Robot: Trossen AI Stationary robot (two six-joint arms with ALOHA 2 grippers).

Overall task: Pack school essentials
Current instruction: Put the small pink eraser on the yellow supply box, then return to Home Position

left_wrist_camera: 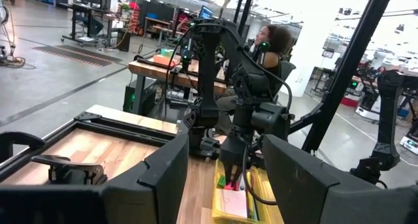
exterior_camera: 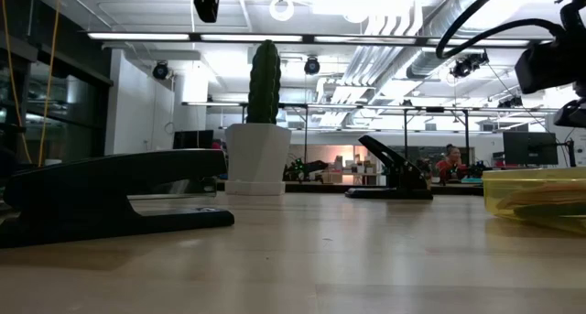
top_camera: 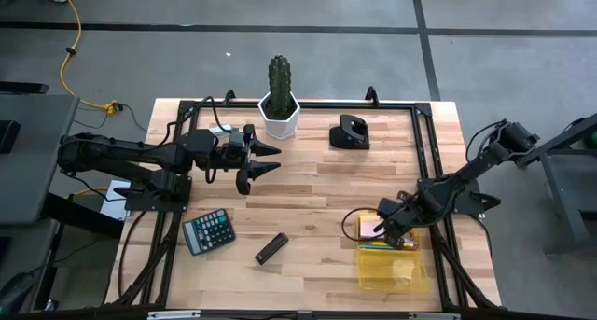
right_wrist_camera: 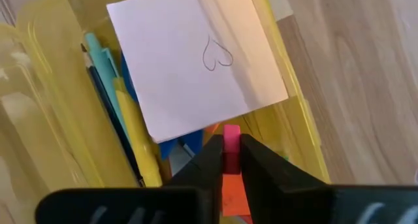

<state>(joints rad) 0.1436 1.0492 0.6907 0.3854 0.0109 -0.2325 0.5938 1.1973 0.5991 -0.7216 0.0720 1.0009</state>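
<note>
A clear yellow case (top_camera: 392, 269) lies at the table's near right, holding teal, yellow and blue pens (right_wrist_camera: 124, 113). My right gripper (top_camera: 385, 231) is over the case's far end, shut on a small pink item near a square sticky-note pad (right_wrist_camera: 196, 61) whose pale top sheet has a heart drawn on it. The pad lies inside the case. My left gripper (top_camera: 275, 160) is open and empty, above the table's far left part near the cactus pot. The case and pad also show in the left wrist view (left_wrist_camera: 232, 201). My right gripper pinches the pink item between its two fingers (right_wrist_camera: 210, 160), coming from above. The sheet lies apart from the fingers, within the case's rim.
A black calculator (top_camera: 208, 231) and a black bar-shaped item (top_camera: 271, 248) lie near the front left. A cactus in a white pot (top_camera: 279, 101) and a black stapler-like tool (top_camera: 350, 133) stand at the back. A black frame runs around the table's edge. A person sits beyond the table (left_wrist_camera: 274, 44).
</note>
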